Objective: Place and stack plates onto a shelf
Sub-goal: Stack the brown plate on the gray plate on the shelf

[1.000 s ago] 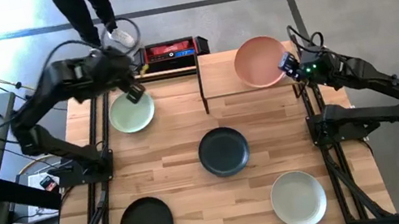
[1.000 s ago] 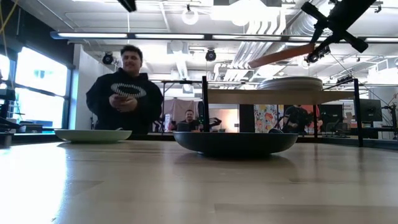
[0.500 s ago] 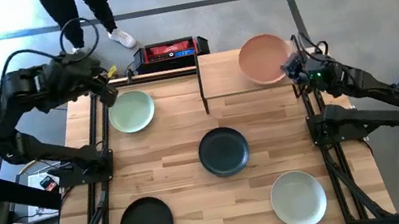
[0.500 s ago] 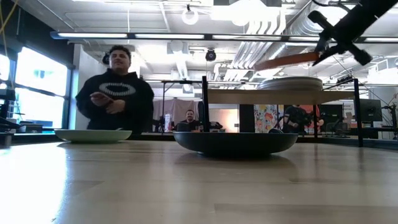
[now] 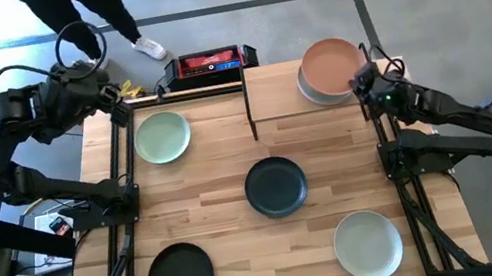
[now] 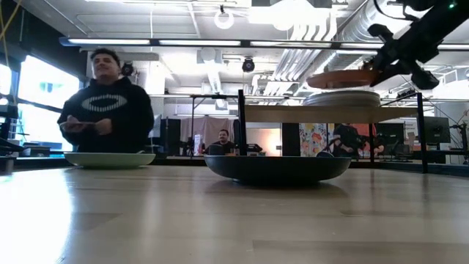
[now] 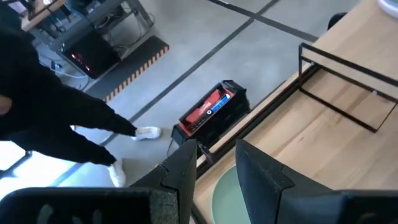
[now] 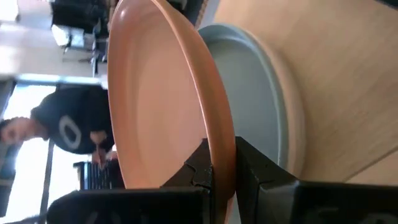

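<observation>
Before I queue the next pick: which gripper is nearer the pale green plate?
Left. The left gripper hangs just off the table's far-left corner, near the pale green plate; the right gripper is across at the shelf.

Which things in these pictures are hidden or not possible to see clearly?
- Stack on the shelf: the terracotta plate covers it in the high view; the plate count is unclear.
- Right end effector: shut on the terracotta plate's rim, but whether the plate touches the stack cannot be told.
- Pale green plate: mostly hidden by the left end effector in the left wrist view.
</observation>
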You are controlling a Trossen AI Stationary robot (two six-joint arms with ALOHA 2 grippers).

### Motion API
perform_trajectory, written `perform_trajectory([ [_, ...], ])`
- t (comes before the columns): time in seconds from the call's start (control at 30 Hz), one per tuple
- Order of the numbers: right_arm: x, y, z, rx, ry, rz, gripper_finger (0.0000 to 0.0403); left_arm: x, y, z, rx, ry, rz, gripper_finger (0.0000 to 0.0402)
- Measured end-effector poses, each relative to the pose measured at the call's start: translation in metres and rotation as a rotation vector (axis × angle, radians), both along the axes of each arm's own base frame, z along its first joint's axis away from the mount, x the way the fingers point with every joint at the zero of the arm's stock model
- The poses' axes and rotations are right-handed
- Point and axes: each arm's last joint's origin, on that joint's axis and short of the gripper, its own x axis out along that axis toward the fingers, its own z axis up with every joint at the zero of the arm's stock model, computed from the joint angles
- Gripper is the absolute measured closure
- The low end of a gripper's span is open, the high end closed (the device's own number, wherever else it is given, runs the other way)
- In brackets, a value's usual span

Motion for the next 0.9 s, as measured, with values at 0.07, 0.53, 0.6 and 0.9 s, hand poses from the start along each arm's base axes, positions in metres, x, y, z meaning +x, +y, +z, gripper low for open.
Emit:
perform_trajectory([
  [0.07,0.003,-0.002,-0.002,0.017,0.001,-0.017,0.0391,0.0,0.0,0.0,0.002,0.007,-0.004,0.0302],
  [0.53,0.018,-0.01,-0.012,0.086,0.012,-0.046,0.0391,0.0,0.0,0.0,0.007,0.01,-0.001,0.0302],
  [0.6,0.018,-0.01,-0.011,0.083,0.015,-0.043,0.0391,0.0,0.0,0.0,0.007,0.01,-0.001,0.0302],
  [0.9,0.018,-0.01,-0.011,0.083,0.017,-0.039,0.0376,0.0,0.0,0.0,0.009,0.014,-0.004,0.0302],
])
